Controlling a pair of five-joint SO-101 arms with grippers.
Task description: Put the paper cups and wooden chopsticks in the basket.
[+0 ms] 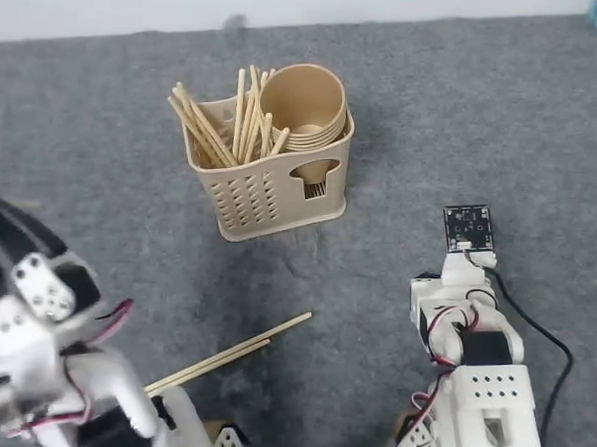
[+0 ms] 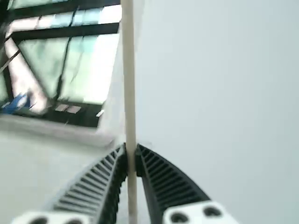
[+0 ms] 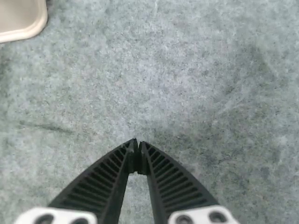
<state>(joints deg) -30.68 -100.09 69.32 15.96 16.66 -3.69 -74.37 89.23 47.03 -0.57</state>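
The paper cups [image 1: 302,101] sit nested in one stack, upright in the right half of the basket [image 1: 267,200]. A bundle of chopsticks [image 1: 218,128] stands on end in the left half, leaning against the cups. The basket is beige with slotted walls and stands on grey carpet [image 1: 474,124].

In front of the basket, well apart from it, a pair of chopsticks [image 1: 235,350] lies side by side, angled toward the basket's near right corner. The pair's near end runs in at the left arm [image 1: 56,366]; whether it touches the carpet I cannot tell.

The left gripper [image 2: 131,154] is pinching a chopstick [image 2: 127,84] between its ribbed jaws, with a window [image 2: 60,51] behind it.

The right gripper [image 3: 138,149] has its jaws pressed together on nothing, over bare carpet in front of the basket's right side, a basket corner [image 3: 21,18] near it. The right arm [image 1: 476,354] stands in front of the basket and to its right.
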